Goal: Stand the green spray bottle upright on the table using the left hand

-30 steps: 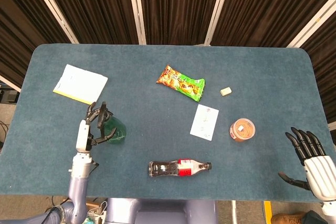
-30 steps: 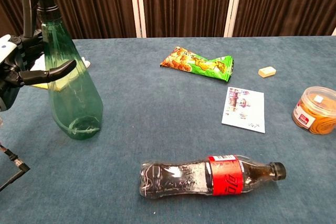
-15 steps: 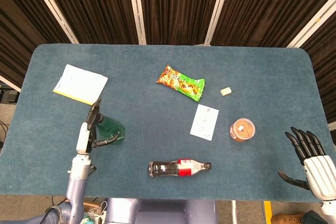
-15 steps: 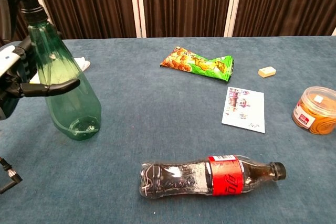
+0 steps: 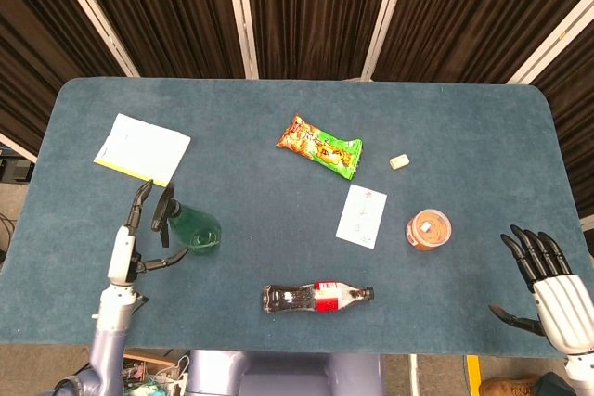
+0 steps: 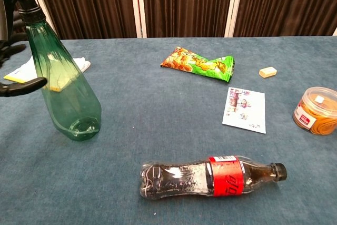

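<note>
The green spray bottle (image 5: 192,229) (image 6: 63,85) stands upright on the blue table (image 5: 278,266), with its black trigger head on top. My left hand (image 5: 137,234) is just to its left, fingers spread, and touches nothing. In the chest view only dark fingertips (image 6: 23,85) show at the left edge, the thumb tip seeming to reach the bottle. At the table's near right corner my right hand (image 5: 543,275) lies open with its fingers apart, holding nothing.
A cola bottle (image 5: 316,297) (image 6: 208,176) lies on its side near the front edge. A snack bag (image 5: 320,146), a white card (image 5: 362,216), a small eraser (image 5: 400,161), an orange tub (image 5: 428,229) and a notepad (image 5: 141,147) are spread over the table.
My left hand has let go of the spray bottle and drawn back to the left. The bottle went from tilted to upright and stays standing alone. The right hand is still.
</note>
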